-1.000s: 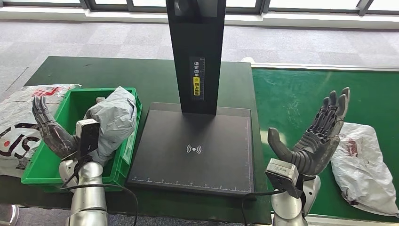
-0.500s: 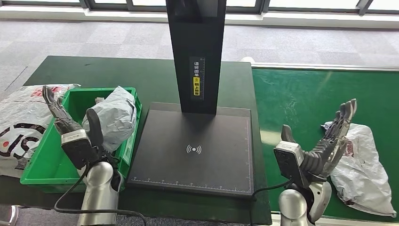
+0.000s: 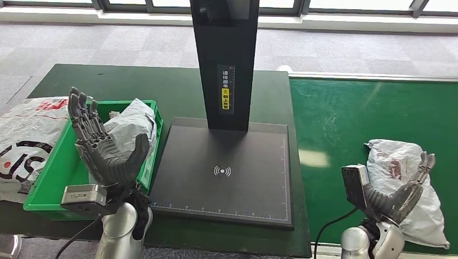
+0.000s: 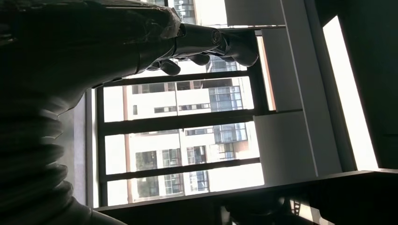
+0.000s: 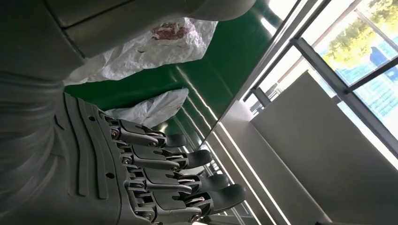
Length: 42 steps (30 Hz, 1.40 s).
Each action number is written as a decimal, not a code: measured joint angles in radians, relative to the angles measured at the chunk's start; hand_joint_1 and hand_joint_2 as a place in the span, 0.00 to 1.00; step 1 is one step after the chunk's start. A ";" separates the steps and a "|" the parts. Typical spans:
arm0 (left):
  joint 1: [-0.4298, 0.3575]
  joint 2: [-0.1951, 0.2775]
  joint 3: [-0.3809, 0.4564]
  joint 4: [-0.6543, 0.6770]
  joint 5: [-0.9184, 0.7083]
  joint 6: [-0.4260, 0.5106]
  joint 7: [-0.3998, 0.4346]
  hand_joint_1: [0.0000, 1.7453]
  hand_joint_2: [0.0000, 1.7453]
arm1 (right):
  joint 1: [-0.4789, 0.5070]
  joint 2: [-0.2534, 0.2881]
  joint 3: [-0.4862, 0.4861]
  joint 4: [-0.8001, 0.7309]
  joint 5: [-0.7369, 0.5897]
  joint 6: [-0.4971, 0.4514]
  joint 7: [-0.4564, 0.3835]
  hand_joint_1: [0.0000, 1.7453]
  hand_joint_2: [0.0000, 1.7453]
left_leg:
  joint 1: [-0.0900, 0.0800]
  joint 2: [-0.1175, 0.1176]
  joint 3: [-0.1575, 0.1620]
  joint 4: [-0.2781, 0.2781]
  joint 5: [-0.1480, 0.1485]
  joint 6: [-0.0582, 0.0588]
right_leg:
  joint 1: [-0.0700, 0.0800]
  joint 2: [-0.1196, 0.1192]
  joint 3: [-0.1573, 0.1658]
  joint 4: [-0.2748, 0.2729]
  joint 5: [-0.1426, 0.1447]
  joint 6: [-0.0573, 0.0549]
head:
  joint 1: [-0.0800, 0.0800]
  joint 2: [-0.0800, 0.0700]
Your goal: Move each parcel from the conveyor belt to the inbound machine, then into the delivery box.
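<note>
The left hand [image 3: 105, 148] stood raised with its fingers spread wide, holding nothing, at the near side of the green delivery box [image 3: 54, 186] on the table's left end. A grey parcel [image 3: 132, 127] lay inside that box, leaning on its right wall. The inbound machine [image 3: 224, 167] sat mid-table. Over on the conveyor belt [image 3: 345, 118], the right hand [image 3: 402, 191] hung low with fingers apart, empty, just beside a white parcel [image 3: 397, 162] near the belt's front edge.

Scanner post [image 3: 224, 59] blocks platform [image 3: 221, 178] rear; front bare. Grey parcel [image 3: 129, 132] crowds green bin [image 3: 51, 189].
</note>
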 joint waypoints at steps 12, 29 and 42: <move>0.071 0.011 -0.040 0.002 0.018 -0.047 0.003 0.00 1.00 | -0.116 -0.008 -0.223 0.221 0.182 0.000 0.114 0.00 1.00 | 0.000 0.000 0.008 0.000 0.000 0.000 | 0.000 0.001 0.000 -0.001 0.000 0.000 | 0.000 0.000; 0.104 0.013 -0.040 0.008 0.014 -0.056 0.003 0.00 1.00 | -0.196 -0.104 -0.294 0.473 0.251 -0.001 0.243 0.00 1.00 | -0.001 0.002 0.001 0.000 0.000 0.000 | 0.000 0.001 0.000 -0.001 0.000 0.000 | 0.000 0.000; 0.150 0.014 -0.040 -0.028 -0.007 -0.052 0.015 0.00 1.00 | -0.304 -0.209 -0.248 0.743 0.313 -0.001 0.431 0.00 1.00 | 0.000 0.001 0.001 0.000 0.000 0.000 | 0.000 0.001 0.001 0.000 0.000 0.000 | 0.000 0.000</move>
